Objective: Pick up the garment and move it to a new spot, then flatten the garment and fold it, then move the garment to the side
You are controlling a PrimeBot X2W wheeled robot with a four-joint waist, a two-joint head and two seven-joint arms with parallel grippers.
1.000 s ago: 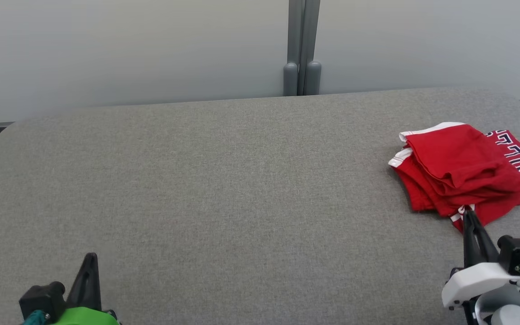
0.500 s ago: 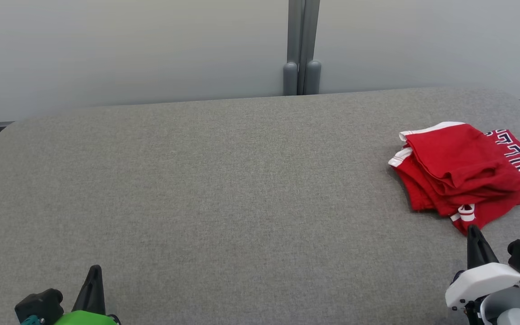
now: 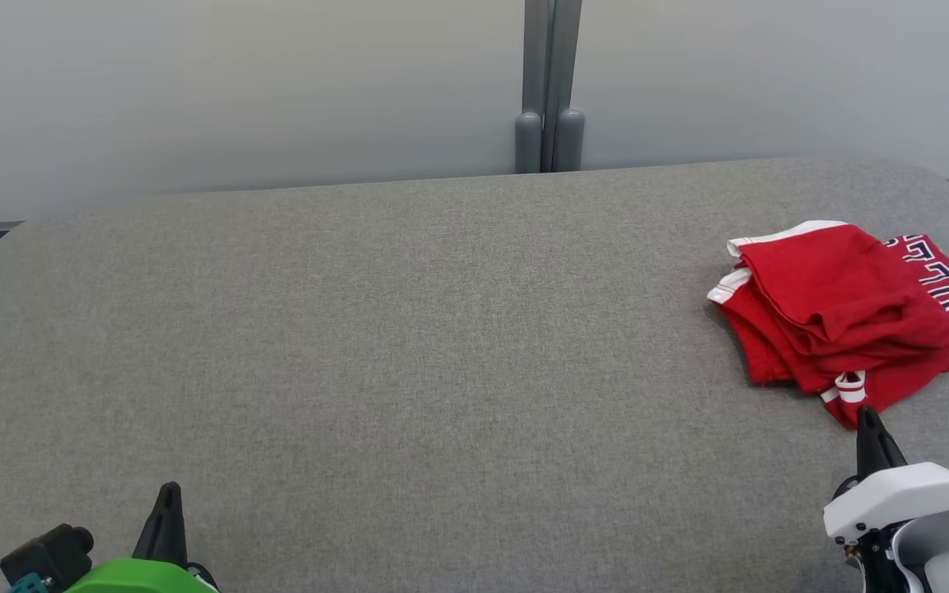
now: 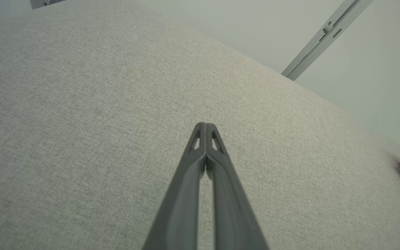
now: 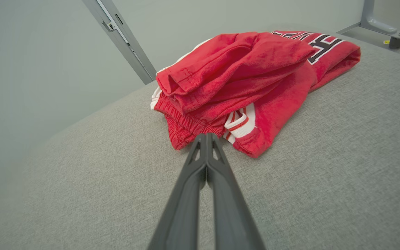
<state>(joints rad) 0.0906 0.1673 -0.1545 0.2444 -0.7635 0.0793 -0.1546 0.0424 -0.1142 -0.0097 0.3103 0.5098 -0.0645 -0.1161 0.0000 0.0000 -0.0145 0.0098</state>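
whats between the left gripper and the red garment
Just a bare stretch of the grey fabric table top: nothing lies between the left gripper and the red garment. The head view shows the whole span.

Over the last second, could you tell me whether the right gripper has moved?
Yes. Against the unmoved red garment, the right gripper has drawn back toward the robot: its tip overlapped the near corner, and now sits at that corner's edge.
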